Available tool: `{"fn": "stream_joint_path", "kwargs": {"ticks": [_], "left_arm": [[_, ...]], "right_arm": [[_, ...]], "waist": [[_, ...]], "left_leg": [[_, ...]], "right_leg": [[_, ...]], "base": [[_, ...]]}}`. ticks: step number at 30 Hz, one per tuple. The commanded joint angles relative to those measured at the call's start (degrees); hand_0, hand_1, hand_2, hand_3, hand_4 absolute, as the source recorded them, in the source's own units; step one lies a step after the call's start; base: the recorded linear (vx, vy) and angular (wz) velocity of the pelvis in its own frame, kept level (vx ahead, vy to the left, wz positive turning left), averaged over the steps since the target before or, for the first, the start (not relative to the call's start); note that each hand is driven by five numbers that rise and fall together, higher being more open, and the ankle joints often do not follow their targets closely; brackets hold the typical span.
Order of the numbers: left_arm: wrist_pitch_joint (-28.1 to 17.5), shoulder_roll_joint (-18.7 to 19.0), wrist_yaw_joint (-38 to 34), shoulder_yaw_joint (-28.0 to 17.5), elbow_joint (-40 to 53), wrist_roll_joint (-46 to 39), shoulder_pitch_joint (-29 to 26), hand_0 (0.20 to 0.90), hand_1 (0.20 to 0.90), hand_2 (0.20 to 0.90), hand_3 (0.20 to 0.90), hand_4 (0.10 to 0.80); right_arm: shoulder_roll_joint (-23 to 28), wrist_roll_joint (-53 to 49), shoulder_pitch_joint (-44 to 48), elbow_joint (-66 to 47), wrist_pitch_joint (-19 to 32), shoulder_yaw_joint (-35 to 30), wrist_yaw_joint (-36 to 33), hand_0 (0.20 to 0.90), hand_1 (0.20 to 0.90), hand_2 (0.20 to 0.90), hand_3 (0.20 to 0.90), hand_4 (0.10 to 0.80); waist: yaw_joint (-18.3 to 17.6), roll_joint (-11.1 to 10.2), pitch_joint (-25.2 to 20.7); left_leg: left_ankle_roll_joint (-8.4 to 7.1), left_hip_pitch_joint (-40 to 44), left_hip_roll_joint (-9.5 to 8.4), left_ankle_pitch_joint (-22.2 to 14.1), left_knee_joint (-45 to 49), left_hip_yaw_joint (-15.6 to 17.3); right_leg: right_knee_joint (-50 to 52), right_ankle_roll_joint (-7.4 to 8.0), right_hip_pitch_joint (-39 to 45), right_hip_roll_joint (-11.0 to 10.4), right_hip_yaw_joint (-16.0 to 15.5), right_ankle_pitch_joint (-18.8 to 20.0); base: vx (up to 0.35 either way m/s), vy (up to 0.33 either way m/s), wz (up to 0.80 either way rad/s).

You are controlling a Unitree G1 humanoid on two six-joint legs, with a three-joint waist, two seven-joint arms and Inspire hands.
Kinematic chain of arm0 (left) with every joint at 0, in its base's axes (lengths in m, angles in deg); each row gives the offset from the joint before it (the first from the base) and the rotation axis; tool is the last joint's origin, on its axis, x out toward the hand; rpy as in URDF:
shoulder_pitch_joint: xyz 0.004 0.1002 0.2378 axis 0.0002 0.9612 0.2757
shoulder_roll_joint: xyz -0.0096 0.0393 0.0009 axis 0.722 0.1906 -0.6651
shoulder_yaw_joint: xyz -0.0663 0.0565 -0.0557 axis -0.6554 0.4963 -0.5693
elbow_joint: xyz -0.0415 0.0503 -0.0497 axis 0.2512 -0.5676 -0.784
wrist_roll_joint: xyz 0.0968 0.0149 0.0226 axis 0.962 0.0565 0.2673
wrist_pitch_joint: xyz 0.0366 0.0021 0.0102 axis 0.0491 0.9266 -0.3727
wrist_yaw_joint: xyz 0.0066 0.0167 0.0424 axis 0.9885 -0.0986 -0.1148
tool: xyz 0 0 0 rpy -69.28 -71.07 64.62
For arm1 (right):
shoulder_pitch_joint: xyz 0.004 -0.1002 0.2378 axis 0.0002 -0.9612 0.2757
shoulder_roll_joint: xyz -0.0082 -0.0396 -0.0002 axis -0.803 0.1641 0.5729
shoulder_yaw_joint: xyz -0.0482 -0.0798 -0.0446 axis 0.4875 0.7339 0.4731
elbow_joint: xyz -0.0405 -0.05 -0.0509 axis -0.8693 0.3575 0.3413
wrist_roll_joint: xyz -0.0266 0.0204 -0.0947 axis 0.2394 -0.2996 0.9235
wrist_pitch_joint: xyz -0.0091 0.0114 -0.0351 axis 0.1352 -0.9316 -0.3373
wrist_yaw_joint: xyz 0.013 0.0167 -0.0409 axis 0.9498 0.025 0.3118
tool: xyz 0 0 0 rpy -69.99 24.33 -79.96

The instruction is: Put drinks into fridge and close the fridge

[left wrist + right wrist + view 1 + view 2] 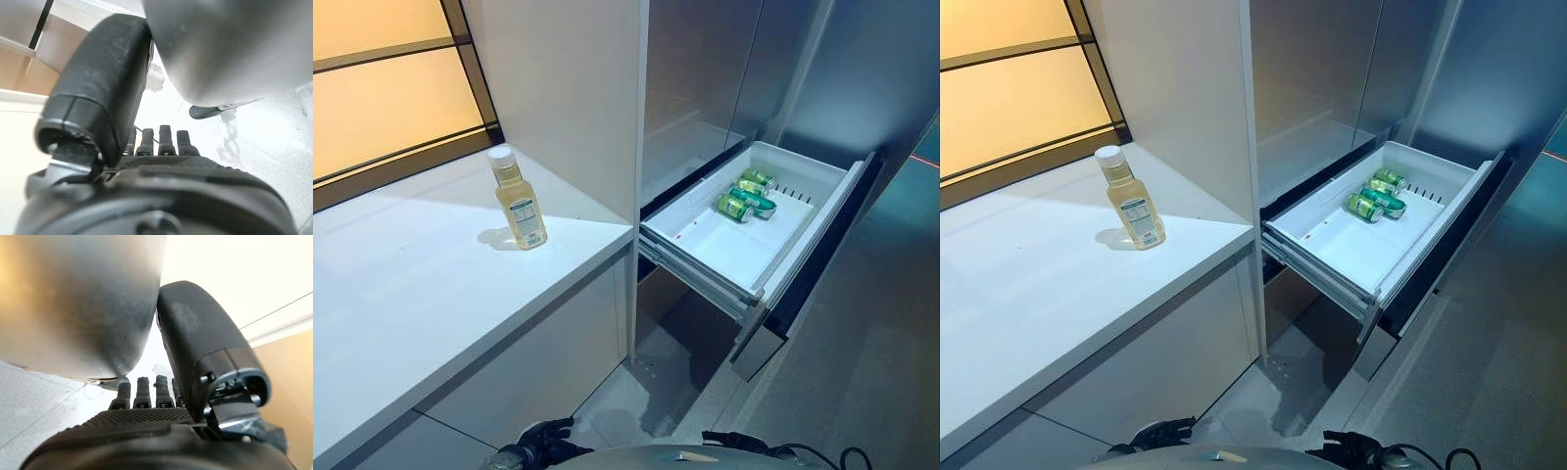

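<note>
A bottle of pale yellow drink with a white cap stands upright on the white counter, near its right end. To its right the fridge's white drawer is pulled out and open. Green cans lie on their sides at the drawer's far end. My left hand hangs low at the bottom edge, fingers straight and empty in the left wrist view. My right hand hangs low beside it, fingers straight and empty in the right wrist view.
The grey fridge front rises behind the drawer. The drawer's dark front panel juts out over the grey floor. A lit amber window runs behind the counter.
</note>
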Motion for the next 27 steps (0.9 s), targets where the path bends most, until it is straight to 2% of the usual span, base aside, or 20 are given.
{"fn": "stream_joint_path", "kwargs": {"ticks": [1, 6, 8, 11, 13, 14, 16, 17, 18, 20, 22, 23, 24, 25, 27], "left_arm": [[-2.0, -0.8, 0.6, -0.7, -3.2, -0.1, -3.3, 0.9, 0.9, 0.9, 0.9, 0.8], [-2.7, -0.8, -1.6, -0.9, -3.3, -0.2, -3.2, 0.9, 0.9, 0.9, 0.9, 0.8], [-3.5, -1.0, -3.4, -1.9, -3.4, -4.1, -3.3, 0.9, 0.9, 0.9, 0.9, 0.8], [-7.7, -1.0, -5.0, -3.8, -2.4, -5.0, -3.3, 0.9, 0.9, 0.9, 0.9, 0.8], [-11.6, -0.3, -5.2, -2.9, -0.5, -1.2, -3.7, 0.9, 0.9, 0.9, 0.9, 0.8], [-13.1, 0.2, -3.8, -2.0, 2.2, -2.0, -4.1, 0.9, 0.9, 0.9, 0.9, 0.8], [-13.3, 0.8, -0.8, -1.0, 6.7, -3.7, -5.0, 0.9, 0.9, 0.9, 0.9, 0.8], [-12.3, 1.3, 1.9, -0.6, 9.3, -5.3, -5.5, 0.9, 0.9, 0.9, 0.9, 0.8], [-8.6, 2.3, 10.4, 0.7, 15.3, -8.5, -6.1, 0.9, 0.9, 0.9, 0.9, 0.8], [-6.9, 3.9, 17.0, 2.6, 20.8, -8.8, -6.5, 0.9, 0.9, 0.9, 0.9, 0.8], [-2.2, 7.2, 24.9, 5.2, 30.1, -11.6, -7.9, 0.9, 0.9, 0.9, 0.9, 0.8], [1.4, 9.6, 31.1, 4.9, 36.4, -15.4, -9.5, 0.9, 0.9, 0.9, 0.9, 0.8], [4.9, 10.8, 34.1, 4.1, 41.0, -18.4, -10.7, 0.9, 0.9, 0.9, 0.9, 0.8], [6.4, 11.1, 34.8, 3.7, 42.9, -19.2, -11.1, 0.9, 0.9, 0.9, 0.9, 0.8], [14.3, 12.8, 40.6, 1.9, 54.5, -26.9, -13.5, 0.9, 0.9, 0.9, 0.9, 0.8]], "right_arm": [[0.3, 1.9, 2.9, 3.9, -0.6, 1.5, 0.4, 0.9, 0.9, 0.9, 0.9, 0.8], [0.3, 2.0, 2.8, 4.1, -0.3, 1.3, 0.4, 0.9, 0.9, 0.9, 0.9, 0.8], [0.3, 2.0, 2.8, 4.1, -0.4, 1.2, 0.4, 0.9, 0.9, 0.9, 0.9, 0.8], [0.3, 2.1, 2.9, 4.1, -0.7, 1.0, 0.5, 0.9, 0.9, 0.9, 0.9, 0.8], [0.5, 1.8, 3.1, 3.9, -0.9, 1.1, 0.5, 0.9, 0.9, 0.9, 0.9, 0.8], [0.8, 1.6, 3.3, 3.6, -1.3, 1.3, 0.5, 0.9, 0.9, 0.9, 0.9, 0.8], [1.2, 1.4, 3.6, 3.0, -1.7, 1.4, 0.5, 0.9, 0.9, 0.9, 0.9, 0.8], [1.5, 1.5, 3.7, 2.8, -1.9, 1.4, 0.7, 0.9, 0.9, 0.9, 0.9, 0.8], [2.3, 1.7, 3.8, 2.1, -2.2, 1.3, 1.1, 0.9, 0.9, 0.9, 0.9, 0.8], [3.1, 1.8, 3.8, 1.5, -2.5, 1.3, 1.6, 0.9, 0.9, 0.9, 0.9, 0.8], [3.9, 2.2, 3.7, 0.4, -2.9, 1.4, 1.9, 0.9, 0.9, 0.9, 0.9, 0.8], [4.3, 2.4, 3.5, 0.0, -2.9, 1.8, 1.9, 0.9, 0.9, 0.9, 0.9, 0.8], [4.3, 2.7, 3.2, 0.0, -2.4, 1.7, 1.8, 0.9, 0.9, 0.9, 0.9, 0.8], [4.3, 2.8, 3.1, 0.1, -2.3, 1.7, 1.7, 0.9, 0.9, 0.9, 0.9, 0.8], [3.9, 3.0, 2.1, 0.7, -1.0, 1.5, 1.0, 0.9, 0.9, 0.9, 0.9, 0.8]], "waist": [[0.4, 0.7, 2.1], [0.5, 0.7, 2.0], [0.5, 0.7, 2.0], [0.6, 0.6, 2.1], [0.7, 0.6, 2.4], [0.7, 0.7, 2.6], [0.8, 0.9, 2.9], [0.8, 1.1, 3.0], [0.7, 1.4, 3.2], [0.6, 1.8, 3.3], [0.1, 2.4, 3.4], [-0.3, 2.8, 3.4], [-0.5, 3.0, 3.4], [-0.5, 3.1, 3.4], [-0.7, 3.4, 3.2]], "left_leg": [[0.68, 1.7, -0.59, -5.7, 0.9, 3.5], [0.66, 1.7, -0.6, -5.7, 1.0, 3.4], [0.66, 1.7, -0.63, -5.6, 0.9, 3.3], [0.56, 1.7, -0.61, -5.6, 1.1, 3.4], [0.45, 1.6, -0.54, -5.5, 1.2, 3.4], [0.44, 1.5, -0.53, -5.5, 1.2, 3.4], [0.44, 1.5, -0.53, -5.5, 1.0, 3.3], [0.44, 1.5, -0.53, -5.5, 0.9, 3.3], [0.43, 1.4, -0.51, -5.4, 0.9, 3.3], [0.4, 1.3, -0.4, -5.3, 0.7, 3.4], [0.47, 1.3, -0.35, -5.2, 0.5, 3.5], [0.48, 1.3, -0.28, -5.1, 0.4, 3.6], [0.54, 1.3, -0.28, -5.2, 0.4, 3.7], [0.57, 1.4, -0.28, -5.3, 0.4, 3.7], [0.9, 1.4, -0.43, -5.6, 0.4, 3.6]], "right_leg": [[2.9, 2.28, -0.9, -0.3, -1.4, -2.1], [3.0, 2.31, -0.9, -0.4, -1.5, -2.1], [2.9, 2.29, -0.8, -0.3, -1.4, -2.1], [3.2, 2.22, -0.8, -0.4, -1.6, -2.2], [3.5, 2.14, -0.9, -0.4, -1.7, -2.3], [3.6, 2.11, -1.0, -0.4, -1.6, -2.3], [3.7, 2.14, -1.1, -0.4, -1.6, -2.3], [3.7, 2.17, -1.2, -0.4, -1.5, -2.3], [3.8, 2.25, -1.4, -0.3, -1.5, -2.3], [3.9, 2.31, -1.6, -0.3, -1.3, -2.2], [4.1, 2.6, -2.0, -0.3, -0.9, -2.1], [4.3, 2.71, -2.2, -0.3, -0.6, -2.1], [4.3, 2.84, -2.3, -0.3, -0.4, -2.1], [4.4, 2.88, -2.3, -0.3, -0.4, -2.1], [4.3, 3.12, -2.3, -0.5, -0.1, -2.0]], "base": [[0.0, 0.0, 0.0], [0.0, 0.0, 0.0], [0.0, 0.0, 0.0], [0.0, 0.0, 0.0], [0.0, 0.0, 0.0], [0.0, 0.0, 0.0], [-0.033, 0.024, 0.02], [-0.048, 0.04, 0.02], [-0.049, 0.047, 0.0], [-0.035, 0.048, -0.02], [-0.02, 0.062, -0.04], [-0.021, 0.065, -0.04], [-0.018, 0.049, -0.03], [-0.008, 0.033, -0.05], [-0.001, 0.034, -0.03]]}}
